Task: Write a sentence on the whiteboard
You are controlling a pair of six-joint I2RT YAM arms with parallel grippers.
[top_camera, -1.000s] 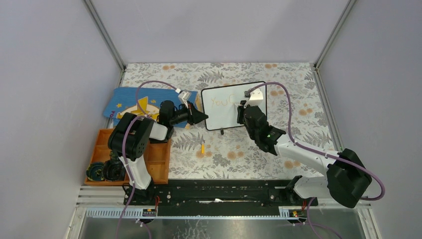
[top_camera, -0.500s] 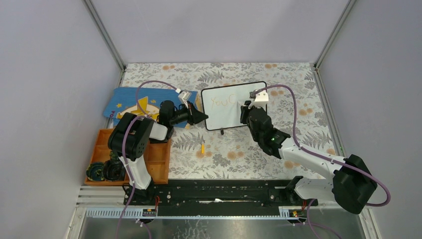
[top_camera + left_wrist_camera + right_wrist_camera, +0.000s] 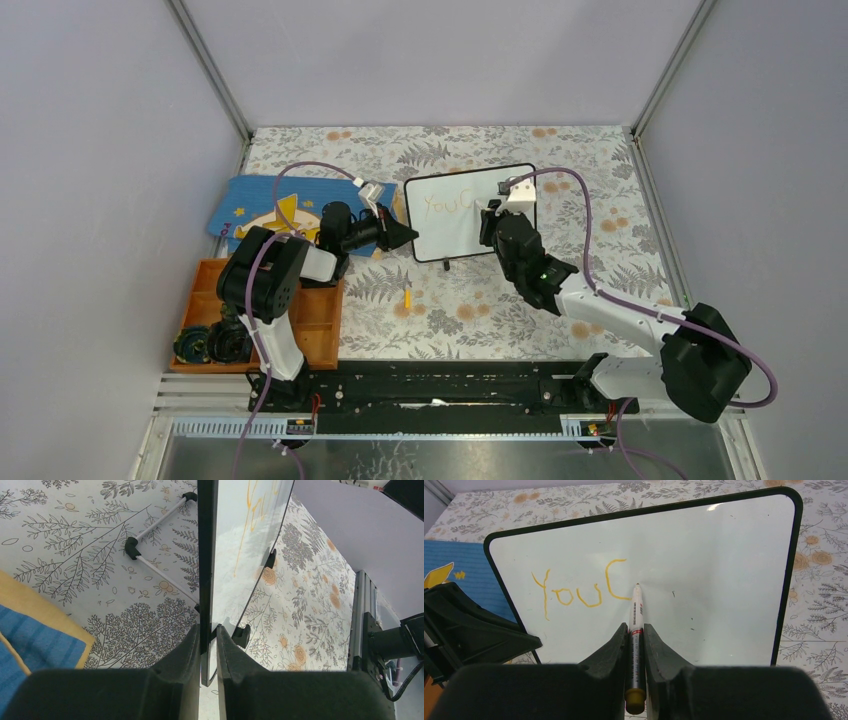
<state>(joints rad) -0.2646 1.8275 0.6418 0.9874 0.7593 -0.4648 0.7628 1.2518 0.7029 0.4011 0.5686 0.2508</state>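
Observation:
The whiteboard [image 3: 470, 215] stands tilted at the table's middle; it fills the right wrist view [image 3: 704, 565] and shows edge-on in the left wrist view [image 3: 207, 555]. Orange letters "YouC" [image 3: 579, 592] are on its upper left. My left gripper [image 3: 407, 235] is shut on the board's left edge [image 3: 208, 635]. My right gripper [image 3: 490, 215] is shut on a white marker [image 3: 636, 625] with an orange end; its tip [image 3: 637, 586] is at the board just right of the "C".
A blue star-patterned book [image 3: 270, 210] lies left of the board. An orange tray [image 3: 318, 325] with dark parts sits at the near left. An orange marker cap [image 3: 407, 297] lies on the floral cloth in front of the board.
My right gripper with the marker shifted slightly right along the board, then back a little left. The left gripper and the board have not moved.

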